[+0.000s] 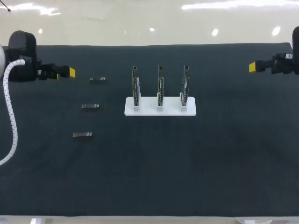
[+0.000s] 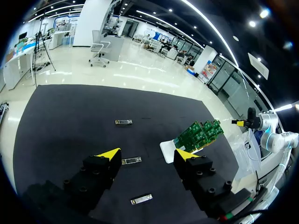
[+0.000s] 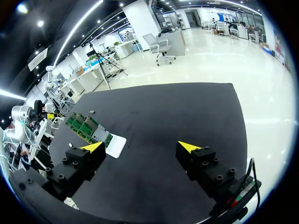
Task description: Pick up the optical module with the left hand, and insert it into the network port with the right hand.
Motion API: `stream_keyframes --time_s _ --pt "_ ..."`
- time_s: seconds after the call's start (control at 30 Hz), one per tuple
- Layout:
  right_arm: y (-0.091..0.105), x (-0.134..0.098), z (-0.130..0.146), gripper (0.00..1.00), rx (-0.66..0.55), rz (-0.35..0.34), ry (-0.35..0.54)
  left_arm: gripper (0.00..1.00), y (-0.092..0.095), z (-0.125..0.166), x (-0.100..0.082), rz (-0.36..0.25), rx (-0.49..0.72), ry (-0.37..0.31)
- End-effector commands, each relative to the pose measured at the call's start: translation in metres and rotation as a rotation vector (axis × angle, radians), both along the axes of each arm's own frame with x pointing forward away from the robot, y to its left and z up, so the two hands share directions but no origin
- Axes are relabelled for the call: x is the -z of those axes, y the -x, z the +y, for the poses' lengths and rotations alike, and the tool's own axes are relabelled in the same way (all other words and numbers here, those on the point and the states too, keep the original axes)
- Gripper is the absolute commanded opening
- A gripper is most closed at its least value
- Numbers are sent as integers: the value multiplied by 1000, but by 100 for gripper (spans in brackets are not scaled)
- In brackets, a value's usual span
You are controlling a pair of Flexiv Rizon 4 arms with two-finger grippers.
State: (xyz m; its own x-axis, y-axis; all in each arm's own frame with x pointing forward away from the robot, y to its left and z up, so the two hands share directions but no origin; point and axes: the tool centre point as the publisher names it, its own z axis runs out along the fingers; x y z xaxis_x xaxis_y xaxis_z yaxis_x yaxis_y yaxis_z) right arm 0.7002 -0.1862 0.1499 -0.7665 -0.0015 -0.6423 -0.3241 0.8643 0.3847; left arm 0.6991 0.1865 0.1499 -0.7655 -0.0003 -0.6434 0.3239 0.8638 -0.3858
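Three small metal optical modules lie on the black mat left of centre: a far one (image 1: 97, 79), a middle one (image 1: 89, 106) and a near one (image 1: 82, 135). In the left wrist view they lie ahead of and under my fingers (image 2: 124, 122) (image 2: 131, 161) (image 2: 141, 200). Three upright green network cards (image 1: 160, 86) (image 2: 201, 135) (image 3: 88, 128) stand in a white base (image 1: 160, 111). My left gripper (image 1: 69, 72) (image 2: 147, 154) hangs open at the far left, left of the modules. At the far right my right gripper (image 1: 252, 66) (image 3: 141, 147) is open, well away from the cards.
The black mat (image 1: 210, 154) covers the table, with bare room in front of and right of the white base. A white cable (image 1: 10, 116) hangs from my left arm along the left edge.
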Motion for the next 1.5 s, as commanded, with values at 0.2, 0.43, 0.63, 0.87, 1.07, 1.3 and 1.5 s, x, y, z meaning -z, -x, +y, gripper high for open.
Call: stream_keyframes --time_s 0.2,0.43,0.63,0.87,1.07,1.3,1.5 --pt "1 0 1 100 4 0 2 100 0 -1 -1 4 -3 -6" --pt "1 0 1 100 4 0 2 100 0 -1 -1 4 -3 -6" --pt "1 0 1 100 4 0 2 100 0 -1 -1 4 -3 -6" --pt "1 0 1 100 4 0 2 100 0 -1 -1 4 -3 -6" --pt "1 0 1 100 4 0 2 100 0 -1 -1 4 -3 -6" --pt "1 0 1 100 4 0 2 100 -2 -7 -1 -15 70 -10" --pt "1 0 1 100 4 0 2 100 9 -6 -5 -21 224 -23"
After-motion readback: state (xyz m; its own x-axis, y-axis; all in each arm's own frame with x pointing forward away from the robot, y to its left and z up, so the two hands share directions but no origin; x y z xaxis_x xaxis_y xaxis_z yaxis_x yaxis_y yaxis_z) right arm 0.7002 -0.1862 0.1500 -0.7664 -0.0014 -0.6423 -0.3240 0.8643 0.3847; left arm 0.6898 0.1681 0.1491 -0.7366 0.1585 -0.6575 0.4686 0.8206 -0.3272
